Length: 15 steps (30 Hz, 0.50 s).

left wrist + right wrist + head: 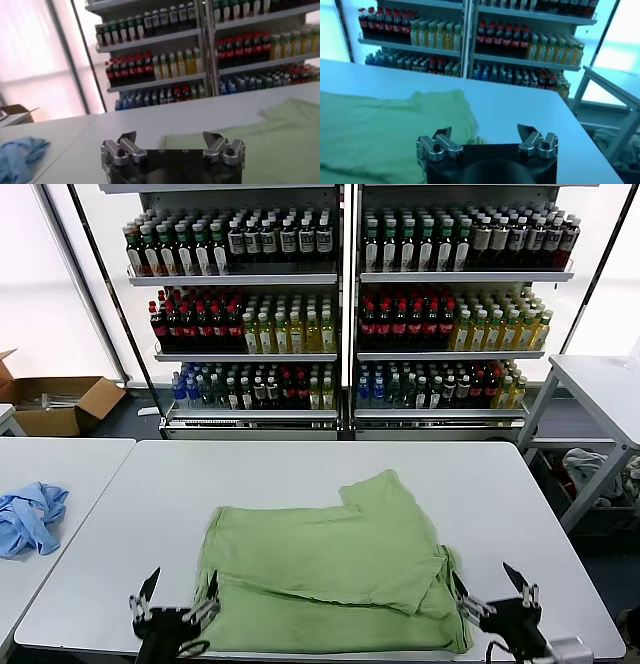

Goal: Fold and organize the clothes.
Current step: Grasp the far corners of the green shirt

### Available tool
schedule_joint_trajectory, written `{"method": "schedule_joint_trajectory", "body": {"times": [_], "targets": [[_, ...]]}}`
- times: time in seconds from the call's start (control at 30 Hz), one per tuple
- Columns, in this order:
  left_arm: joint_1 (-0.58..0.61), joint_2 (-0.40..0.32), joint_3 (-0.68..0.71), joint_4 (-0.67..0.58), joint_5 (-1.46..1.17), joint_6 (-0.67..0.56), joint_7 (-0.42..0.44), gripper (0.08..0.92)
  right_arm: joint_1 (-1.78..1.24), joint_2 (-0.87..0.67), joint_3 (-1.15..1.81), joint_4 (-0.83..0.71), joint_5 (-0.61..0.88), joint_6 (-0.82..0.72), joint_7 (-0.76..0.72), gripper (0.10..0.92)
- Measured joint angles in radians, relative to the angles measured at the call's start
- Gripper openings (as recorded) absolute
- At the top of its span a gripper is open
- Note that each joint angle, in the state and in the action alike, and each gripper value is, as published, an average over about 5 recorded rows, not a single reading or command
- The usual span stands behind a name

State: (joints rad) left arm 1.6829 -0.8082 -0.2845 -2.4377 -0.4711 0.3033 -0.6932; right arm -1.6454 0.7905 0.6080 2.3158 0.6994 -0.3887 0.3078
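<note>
The light green shirt [330,569] lies partly folded on the white table [300,474], one sleeve pointing toward the far side. Its collar and logo are hidden. My left gripper [180,592] hovers open at the table's near edge, just off the shirt's near left corner; the left wrist view shows the left gripper [170,136] empty with the shirt [260,135] ahead. My right gripper [490,584] is open by the shirt's near right corner. The right wrist view shows the right gripper [484,132] empty, with the shirt [385,130] spread off to one side.
A crumpled light blue garment [30,517] lies on the neighbouring table to the left. Drink shelves [345,304] stand behind the table. A cardboard box [60,404] sits at the far left, and another table [600,384] stands at the right.
</note>
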Motion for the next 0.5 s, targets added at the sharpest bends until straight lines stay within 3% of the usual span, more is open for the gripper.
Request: {"method": "schedule_joint_trajectory", "body": {"times": [0.5], "targets": [[-0.431,-0.005,0.031,0.281,-0.267,0.152,0.26,0.823,0.752,0.085,-0.401,-0.482,0.071,-0.14,-0.129,0.823]]}}
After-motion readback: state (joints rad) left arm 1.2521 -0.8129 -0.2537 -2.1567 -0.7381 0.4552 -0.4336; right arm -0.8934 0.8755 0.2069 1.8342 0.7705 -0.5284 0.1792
